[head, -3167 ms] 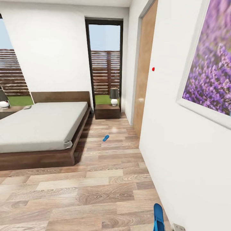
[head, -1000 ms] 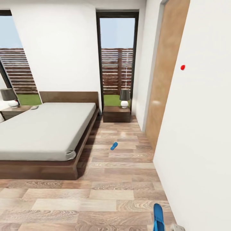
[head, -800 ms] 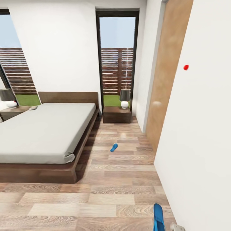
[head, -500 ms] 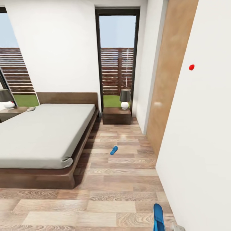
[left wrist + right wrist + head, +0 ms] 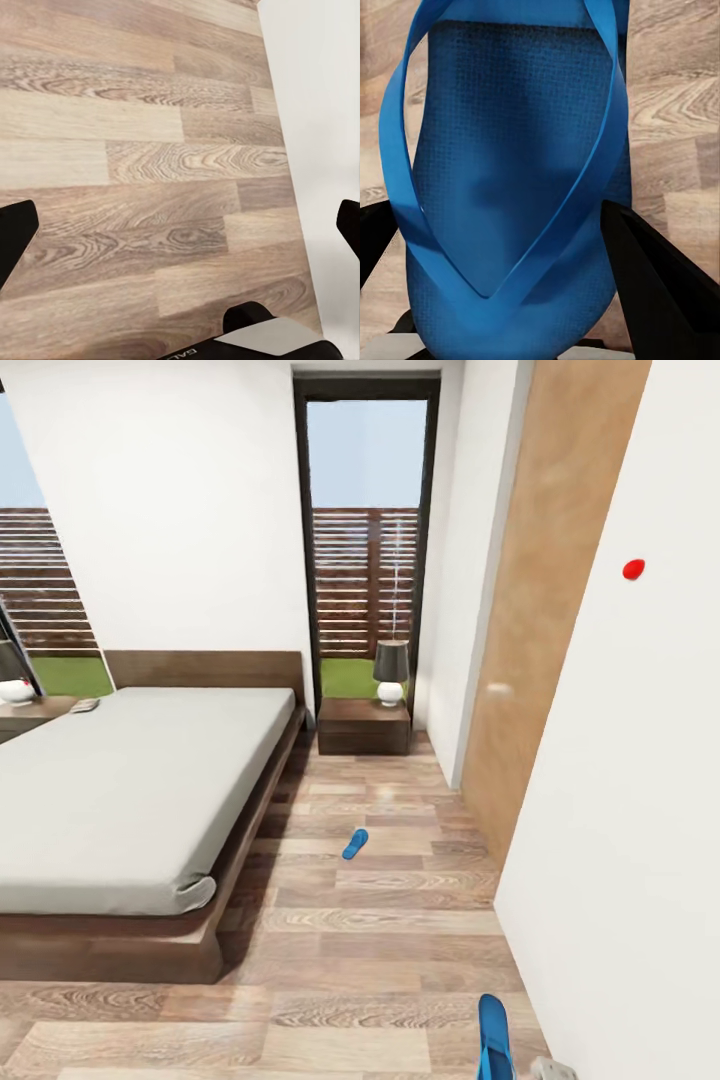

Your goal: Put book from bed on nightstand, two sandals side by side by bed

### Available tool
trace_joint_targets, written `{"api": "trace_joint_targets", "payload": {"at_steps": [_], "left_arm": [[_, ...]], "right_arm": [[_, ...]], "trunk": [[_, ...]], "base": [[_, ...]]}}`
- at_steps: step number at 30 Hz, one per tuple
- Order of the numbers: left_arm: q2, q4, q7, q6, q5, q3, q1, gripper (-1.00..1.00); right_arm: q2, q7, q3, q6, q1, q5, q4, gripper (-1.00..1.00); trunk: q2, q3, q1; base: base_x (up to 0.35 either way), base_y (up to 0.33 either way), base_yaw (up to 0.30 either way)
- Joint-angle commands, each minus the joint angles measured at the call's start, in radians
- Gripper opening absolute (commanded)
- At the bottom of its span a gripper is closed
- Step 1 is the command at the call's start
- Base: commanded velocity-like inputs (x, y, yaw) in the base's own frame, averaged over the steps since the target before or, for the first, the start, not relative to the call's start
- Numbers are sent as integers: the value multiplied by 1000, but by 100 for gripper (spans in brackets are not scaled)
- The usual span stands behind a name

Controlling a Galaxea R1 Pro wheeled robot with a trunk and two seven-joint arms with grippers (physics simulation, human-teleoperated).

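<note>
A: Head view, item 1?
B: Bed (image 5: 130, 790), left half of the frame, bare pale mattress. Item 2: nightstand (image 5: 363, 725), centre, beside the headboard, with 1 lamp (image 5: 390, 672) on it. A second nightstand (image 5: 30, 712) sits at the left edge; a small flat object (image 5: 85, 705), possibly the book, lies at the mattress corner next to it, too small to confirm.

A: Sandals?
B: 2 entries. Floor sandal (image 5: 354, 844), centre of the frame, on the planks just right of the bed frame, long axis running diagonally up-right. Held sandal (image 5: 493, 1036), bottom right, long axis running up the frame, close to the white wall (image 5: 620, 810).

A: Left wrist view?
B: Left gripper (image 5: 180, 225): dark fingertips at the 2 side edges, spread wide, nothing between them but plank floor (image 5: 135, 157).

A: Right wrist view?
B: Right gripper (image 5: 510, 247): dark fingers on either side of the blue sole, which fills the space between them; judged closed on the held sandal (image 5: 510, 172), strap facing the camera.

A: Deciding relation?
B: The floor sandal lies ahead and slightly left of the held one, well apart. Judgement: the held sandal must travel forward toward the bed side and end up parallel to its mate. The right arm already carries it; the left is free.
</note>
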Motion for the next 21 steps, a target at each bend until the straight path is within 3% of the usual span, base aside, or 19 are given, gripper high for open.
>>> {"api": "trace_joint_targets", "payload": {"at_steps": [1, 21], "left_arm": [[0, 1, -2, -3, 5, -1, -1, 100], [0, 1, -2, -3, 5, 0, -1, 100]], "right_arm": [[0, 4, -1, 6, 0, -11, 0, -100], [-1, 4, -1, 6, 0, -11, 0, -100]], "trunk": [[0, -1, 1], [0, -1, 1]], "base": [[324, 0, 0], [324, 0, 0]]}}
